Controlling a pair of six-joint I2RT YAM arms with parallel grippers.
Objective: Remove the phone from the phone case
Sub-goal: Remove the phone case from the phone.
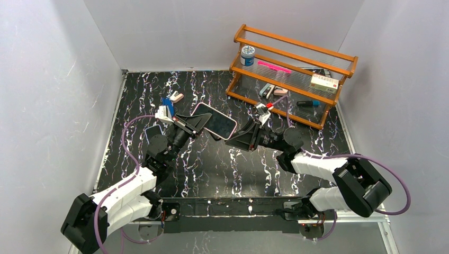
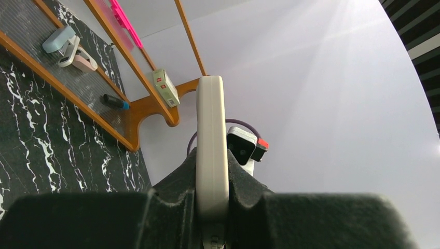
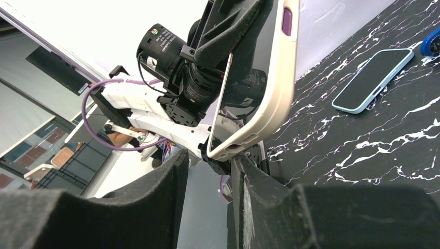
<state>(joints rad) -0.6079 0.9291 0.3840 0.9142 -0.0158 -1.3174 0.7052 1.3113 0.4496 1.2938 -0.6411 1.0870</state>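
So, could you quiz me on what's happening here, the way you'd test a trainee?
1. True or false: the phone in the pale case lies flat on the table.
2. Which gripper clamps it: A left, B right, C neither?
3. Fill the gap: a second phone lies flat on the ____.
Key: 1 false, it is held up in the air; 2 A, the left gripper; 3 table.

Robot lab test cell. White panel walls (image 1: 58,79) enclose a black marbled tabletop (image 1: 212,164). Two cabled arms (image 1: 132,185) sit bolted at its near edge; a wooden rack (image 1: 291,76) holds small props.
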